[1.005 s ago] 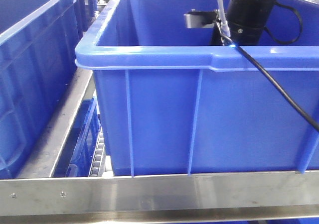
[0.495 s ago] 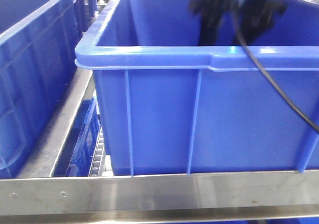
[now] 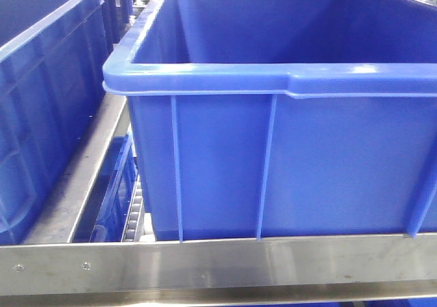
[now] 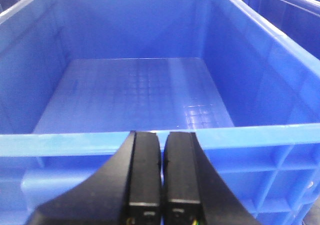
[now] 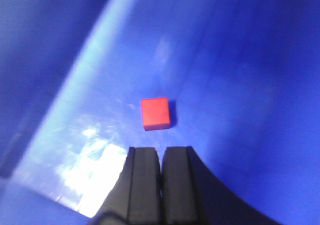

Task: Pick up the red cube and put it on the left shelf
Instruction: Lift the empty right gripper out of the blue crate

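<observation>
The red cube [image 5: 155,113] lies loose on a blue crate's floor [image 5: 225,85], just ahead of the right claw [image 5: 160,185], whose fingers are pressed together, empty, as are the left claw's [image 4: 160,175], so the grasp remains undone.

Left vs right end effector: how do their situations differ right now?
The left end effector hangs outside a large blue plastic crate, at its near rim, with a bare ribbed floor ahead; the right end effector points at a small red cube lying on a glossy blue surface, apart from its tips. Both are black, with fingers pressed together, holding nothing.
</observation>
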Controlling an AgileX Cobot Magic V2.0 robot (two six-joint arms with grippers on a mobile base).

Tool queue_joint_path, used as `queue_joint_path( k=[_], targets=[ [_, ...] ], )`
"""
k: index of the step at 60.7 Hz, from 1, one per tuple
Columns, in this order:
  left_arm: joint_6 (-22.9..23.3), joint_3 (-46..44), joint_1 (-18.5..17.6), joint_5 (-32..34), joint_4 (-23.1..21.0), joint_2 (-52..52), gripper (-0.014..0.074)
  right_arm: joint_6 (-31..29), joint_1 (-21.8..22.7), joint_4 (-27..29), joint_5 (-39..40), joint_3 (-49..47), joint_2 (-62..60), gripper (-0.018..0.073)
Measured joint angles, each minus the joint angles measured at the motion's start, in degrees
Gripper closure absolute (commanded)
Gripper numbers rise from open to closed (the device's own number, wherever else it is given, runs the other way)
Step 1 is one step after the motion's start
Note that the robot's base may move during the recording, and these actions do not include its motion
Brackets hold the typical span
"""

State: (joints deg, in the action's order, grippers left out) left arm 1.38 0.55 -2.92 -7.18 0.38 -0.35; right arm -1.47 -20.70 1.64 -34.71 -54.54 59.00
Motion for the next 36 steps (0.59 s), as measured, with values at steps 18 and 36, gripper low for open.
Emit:
queue_joint_path(
  k=[18, 36],
  targets=[
    [0.0, 0.0, 0.0, 0.0, 0.0, 0.0, 0.0495, 0.0, 0.0, -0.09, 5.46, 16.4, -31.51, 0.0514],
    [0.0, 0.0, 0.0, 0.0, 0.0, 0.0, 0.0495, -0.09, 0.0, -0.09, 5.82, 25.02, -52.96, 0.0514]
  ],
)
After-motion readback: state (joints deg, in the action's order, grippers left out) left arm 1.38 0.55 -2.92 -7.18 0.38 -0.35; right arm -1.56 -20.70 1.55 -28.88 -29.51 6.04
